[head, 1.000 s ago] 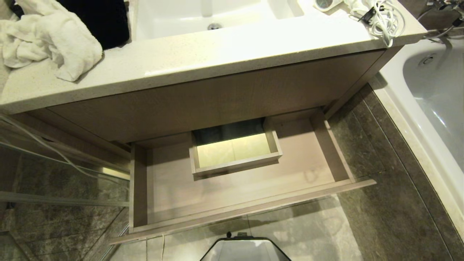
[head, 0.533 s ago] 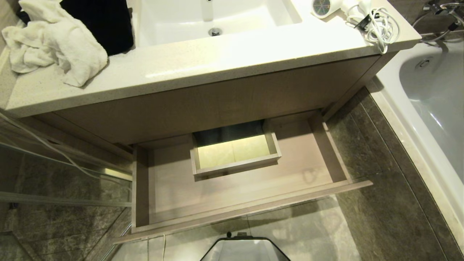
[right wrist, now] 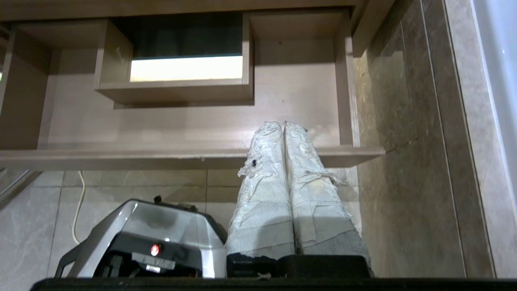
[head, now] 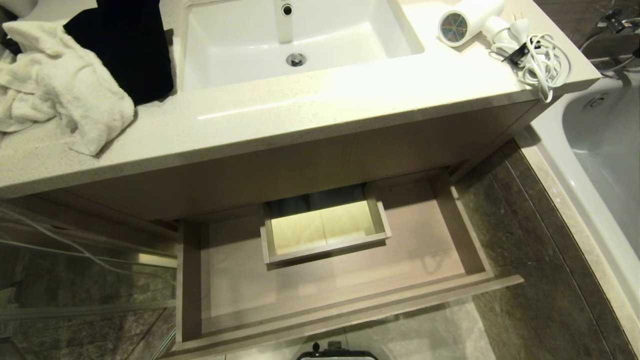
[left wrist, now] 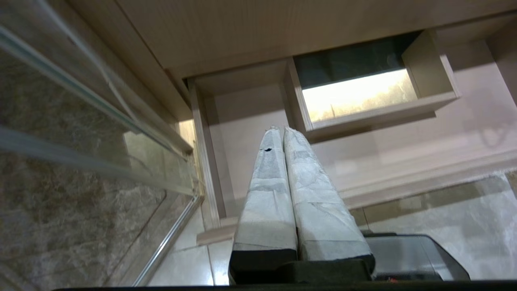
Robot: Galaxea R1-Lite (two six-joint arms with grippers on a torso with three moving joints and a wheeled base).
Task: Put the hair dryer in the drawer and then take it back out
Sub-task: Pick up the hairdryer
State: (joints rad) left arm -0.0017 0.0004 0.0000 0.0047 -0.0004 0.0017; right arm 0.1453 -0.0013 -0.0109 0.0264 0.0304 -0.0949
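The white hair dryer (head: 472, 20) lies on the countertop at the far right, its barrel mouth facing me, its coiled white cord (head: 540, 57) bunched beside it near the corner. The drawer (head: 330, 295) stands pulled open below the counter with nothing in it, a boxed cut-out (head: 325, 227) at its back middle. Neither arm shows in the head view. My left gripper (left wrist: 281, 129) is shut and points toward the drawer's left part (left wrist: 242, 121). My right gripper (right wrist: 282, 124) is shut, empty, low in front of the drawer's right front (right wrist: 161, 155).
A white towel (head: 65, 90) and a black cloth (head: 125, 45) lie on the counter's left. The sink basin (head: 300, 45) is in the middle. A bathtub (head: 610, 165) flanks the right, a glass panel (head: 75, 270) the left. My base (right wrist: 141, 238) stands on the tiled floor.
The whole head view has shifted: the counter and drawer sit lower in the picture, and more of the sink and hair dryer shows. Nothing on the counter or in the drawer has moved.
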